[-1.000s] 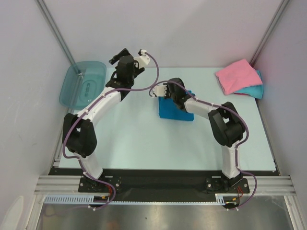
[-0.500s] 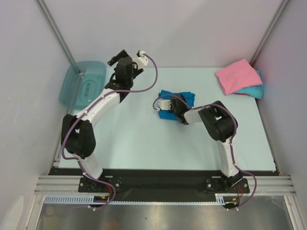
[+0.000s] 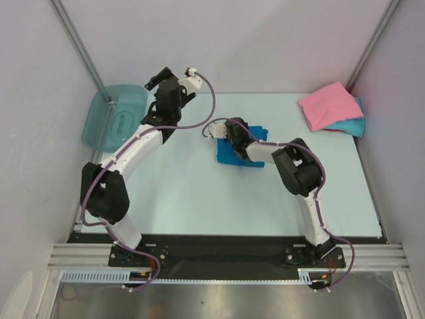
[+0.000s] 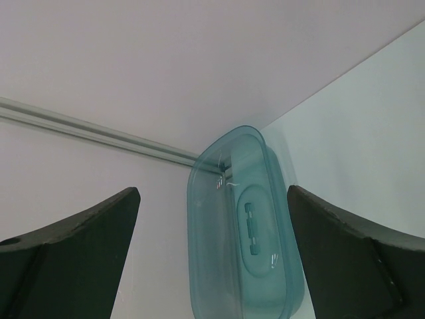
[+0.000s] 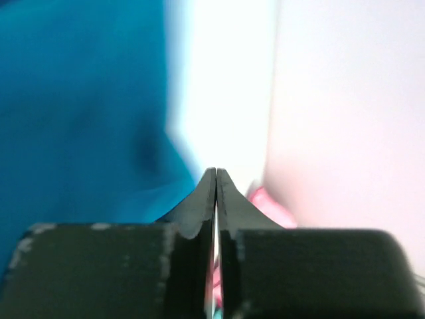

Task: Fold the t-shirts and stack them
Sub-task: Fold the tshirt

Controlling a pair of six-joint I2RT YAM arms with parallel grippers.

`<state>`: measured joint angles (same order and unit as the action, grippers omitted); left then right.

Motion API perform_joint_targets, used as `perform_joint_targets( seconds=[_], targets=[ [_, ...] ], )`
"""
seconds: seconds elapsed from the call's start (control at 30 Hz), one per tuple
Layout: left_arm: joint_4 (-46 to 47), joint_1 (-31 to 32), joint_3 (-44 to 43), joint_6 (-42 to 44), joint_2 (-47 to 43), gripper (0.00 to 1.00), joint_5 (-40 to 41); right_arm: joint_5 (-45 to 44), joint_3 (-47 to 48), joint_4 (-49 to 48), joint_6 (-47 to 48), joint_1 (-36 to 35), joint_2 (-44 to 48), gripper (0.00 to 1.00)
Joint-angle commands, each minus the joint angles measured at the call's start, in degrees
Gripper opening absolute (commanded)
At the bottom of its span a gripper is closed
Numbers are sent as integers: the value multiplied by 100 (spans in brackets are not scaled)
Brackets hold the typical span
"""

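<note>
Deep blue t-shirt (image 3: 232, 155) lies folded mid-table (image 3: 186, 193), with the right arm stretched across it. The right gripper (image 5: 216, 174) is at its far-left corner, fingers pressed tight together. The left gripper (image 4: 212, 193) is raised with jaws wide, facing the teal bin (image 3: 114, 116). Pink t-shirt (image 3: 327, 105) sits atop the turquoise t-shirt (image 3: 353, 125) in the far right corner.

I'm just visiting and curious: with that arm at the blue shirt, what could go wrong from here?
The right end effector is shut with no cloth seen between its jaws, so it may have missed the blue shirt. If only an edge is caught, pulling could undo the fold.
</note>
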<state>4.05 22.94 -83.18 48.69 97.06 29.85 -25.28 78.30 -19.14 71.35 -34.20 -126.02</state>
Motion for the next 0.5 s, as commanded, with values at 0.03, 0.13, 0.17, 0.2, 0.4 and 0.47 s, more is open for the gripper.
perform_joint_targets(
  seconds=[0.03, 0.13, 0.17, 0.2, 0.4, 0.47],
  targets=[
    [280, -44, -32, -245, -319, 100, -5, -293, 1045, 243, -95, -70, 332, 17],
    [280, -44, -49, -316, -328, 100, -40, -285, 1503, 1170, -409, -157, 490, 59],
    [280, -44, -50, -325, -336, 100, -40, -172, 1704, 1549, -533, -175, 630, 76],
    [289, -44, -50, -299, -345, 100, -49, -5, 1741, 1840, -674, -227, 727, 93],
    [333, -44, 108, -193, -433, 100, -189, 1180, 1419, 4452, -1614, -421, 1577, 82],
    [342, -44, 161, -184, -451, 100, -155, 1394, 866, 4683, -1354, -561, 1974, 84]
  ],
)
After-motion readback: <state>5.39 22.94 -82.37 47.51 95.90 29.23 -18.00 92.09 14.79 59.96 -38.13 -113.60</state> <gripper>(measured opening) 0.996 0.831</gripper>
